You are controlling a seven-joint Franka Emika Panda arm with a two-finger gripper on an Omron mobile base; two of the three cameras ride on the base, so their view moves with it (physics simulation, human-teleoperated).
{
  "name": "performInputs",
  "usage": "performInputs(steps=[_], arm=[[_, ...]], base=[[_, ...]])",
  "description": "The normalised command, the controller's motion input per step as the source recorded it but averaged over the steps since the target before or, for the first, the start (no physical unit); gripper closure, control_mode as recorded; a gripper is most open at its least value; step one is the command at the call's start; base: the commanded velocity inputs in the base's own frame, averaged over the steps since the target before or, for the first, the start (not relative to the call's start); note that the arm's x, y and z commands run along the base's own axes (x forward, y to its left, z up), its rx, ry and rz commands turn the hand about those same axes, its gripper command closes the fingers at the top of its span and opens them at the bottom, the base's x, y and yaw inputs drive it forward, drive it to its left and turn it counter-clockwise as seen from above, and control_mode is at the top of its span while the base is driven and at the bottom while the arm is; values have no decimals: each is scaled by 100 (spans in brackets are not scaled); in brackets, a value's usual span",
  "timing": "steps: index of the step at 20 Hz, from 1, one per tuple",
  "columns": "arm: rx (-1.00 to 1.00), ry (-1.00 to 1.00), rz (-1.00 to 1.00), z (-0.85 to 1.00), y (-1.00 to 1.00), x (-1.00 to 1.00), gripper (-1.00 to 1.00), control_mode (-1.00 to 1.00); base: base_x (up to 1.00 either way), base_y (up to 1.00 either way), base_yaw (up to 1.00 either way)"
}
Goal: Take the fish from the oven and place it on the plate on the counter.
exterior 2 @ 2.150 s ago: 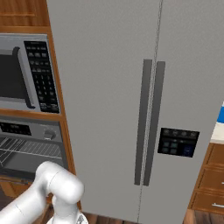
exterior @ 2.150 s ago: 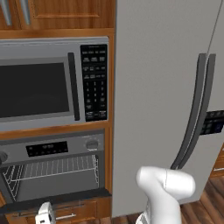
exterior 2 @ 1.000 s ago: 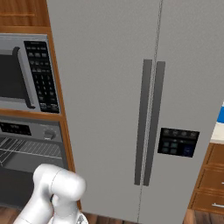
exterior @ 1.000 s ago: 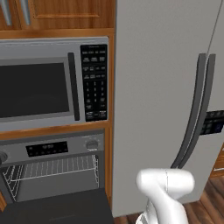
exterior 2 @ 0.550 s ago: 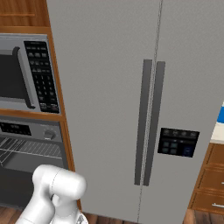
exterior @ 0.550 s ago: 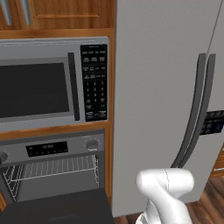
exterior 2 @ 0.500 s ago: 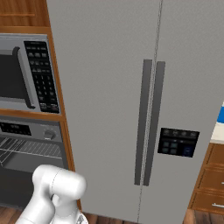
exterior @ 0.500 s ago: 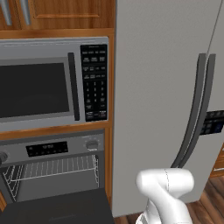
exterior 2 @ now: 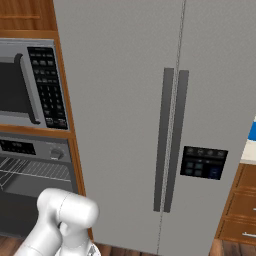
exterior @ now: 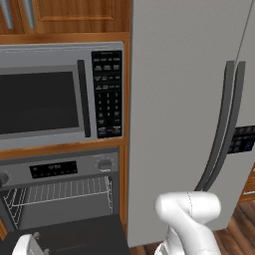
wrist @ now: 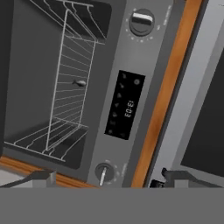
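Hand [wrist: 103,179] is spread wide with nothing between the fingertips [wrist: 41,177], which sit far apart at the bottom of the hand view. The view is rolled sideways, facing the oven [wrist: 127,100] front: display, two knobs, and the open cavity. Fish [wrist: 80,82] lies on the wire rack [wrist: 70,87] inside the oven, well apart from the hand, tiny and blurry, shape barely readable. In the left base view a white bit of the hand [exterior: 27,245] pokes up at the bottom edge over the lowered dark oven door [exterior: 74,239], mostly cut off. Arm [exterior: 191,219] elbow bulks at lower right, bent low toward the oven. Microwave [exterior: 60,94] sits above the oven, fridge [exterior 2: 165,115] to its right. Rack interior partly hidden behind the door edge. A sliver of blue [exterior 2: 253,131] is cut off at the right base view's edge; cannot tell what it is.
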Motion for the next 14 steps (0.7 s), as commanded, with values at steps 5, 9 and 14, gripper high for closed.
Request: performInputs(steps=[5, 9, 14], arm=[[1, -5, 2, -34, 0, 67, -100, -100], [13, -13, 2, -42, 0, 57, -100, -100], [28, -3, 0, -42, 0, 55, -100, -100]], base=[[0, 0, 0], [0, 0, 0], [0, 0, 0]])
